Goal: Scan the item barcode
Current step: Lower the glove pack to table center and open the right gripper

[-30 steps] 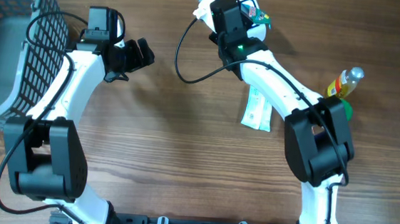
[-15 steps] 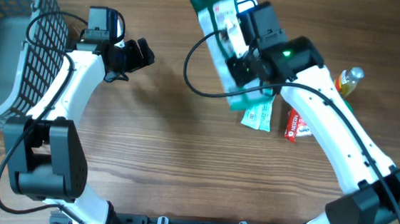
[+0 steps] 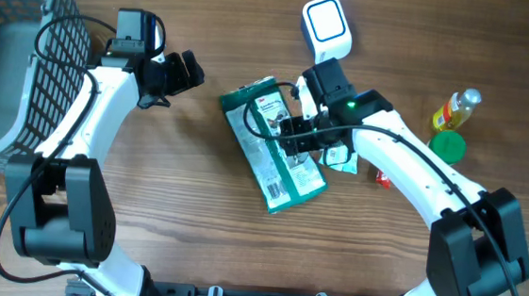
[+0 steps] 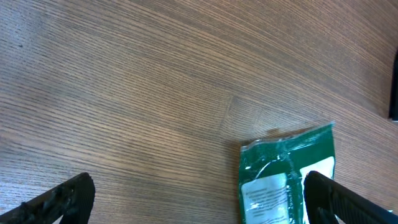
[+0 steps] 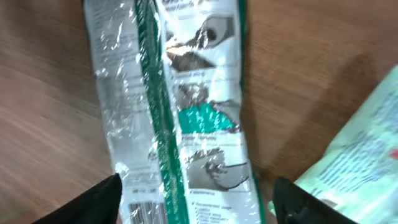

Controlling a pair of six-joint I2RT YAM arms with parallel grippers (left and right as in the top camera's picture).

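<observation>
While the green packet (image 3: 273, 153) lies flat on the table (image 3: 191, 237), you see the right gripper (image 3: 296, 136) spread apart over it; the left gripper (image 3: 187, 69) stands wide.

Right hand (image 5: 198, 200), fingers (image 5: 99, 202) spread, straddles a green-and-white packet (image 5: 180, 118) on wood (image 5: 37, 93).

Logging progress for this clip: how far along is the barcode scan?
Done, apparently: the green packet, carried from the scanner half a second ago, lies flat on the table. In hand: nothing; the right gripper hovers open over it, left gripper idle and open. Left: possibly the sachet beside it.
</observation>
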